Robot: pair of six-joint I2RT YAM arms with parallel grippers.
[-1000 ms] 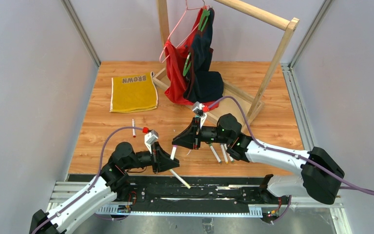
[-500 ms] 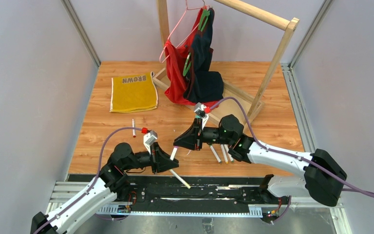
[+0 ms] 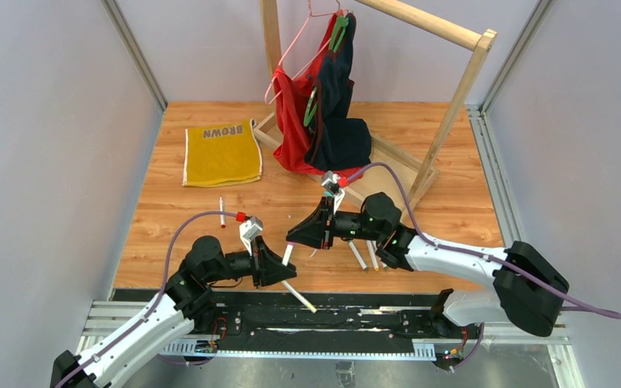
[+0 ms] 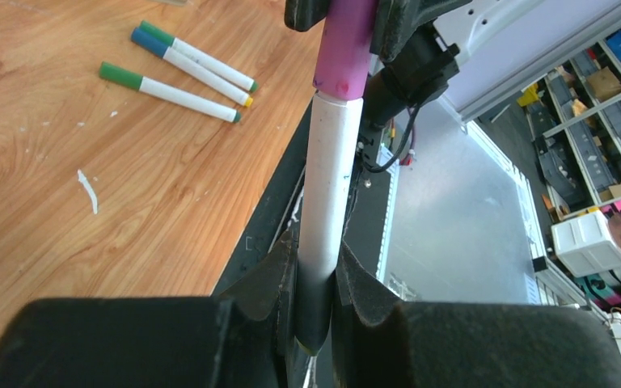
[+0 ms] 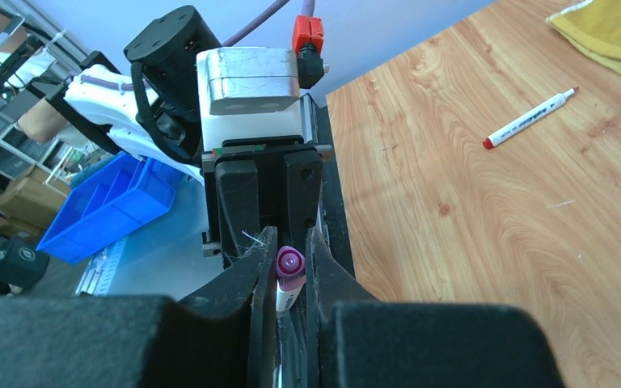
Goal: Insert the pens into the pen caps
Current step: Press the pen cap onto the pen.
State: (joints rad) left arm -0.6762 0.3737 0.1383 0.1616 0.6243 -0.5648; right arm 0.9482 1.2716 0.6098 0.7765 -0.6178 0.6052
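The wooden table point(image 3: 453, 210) filled the middle of the scene. At its far side stood a wooden rack point(image 3: 461, 81), and a red and a dark garment point(image 3: 331, 121) hung from it on hangers. A yellow cloth point(image 3: 221, 152) lay flat to the left of the rack.

Both arms reached toward the near middle of the table. The left gripper point(image 4: 317, 275) was clenched on the lower part of a white pen point(image 4: 327, 186), and the barrel rose from between its fingers. The right gripper point(image 5: 289, 242) was closed around a purple cap point(image 4: 346, 44). The cap's open end met the top end of the barrel, in line with it, above the table's near edge.

Three pens point(image 4: 190, 63) with green and blue ends lay close together on the table beside the right arm. A single pen point(image 5: 530, 120) with a red tip lay apart, near the yellow cloth. A small white scrap point(image 4: 87, 190) lay on the wood.
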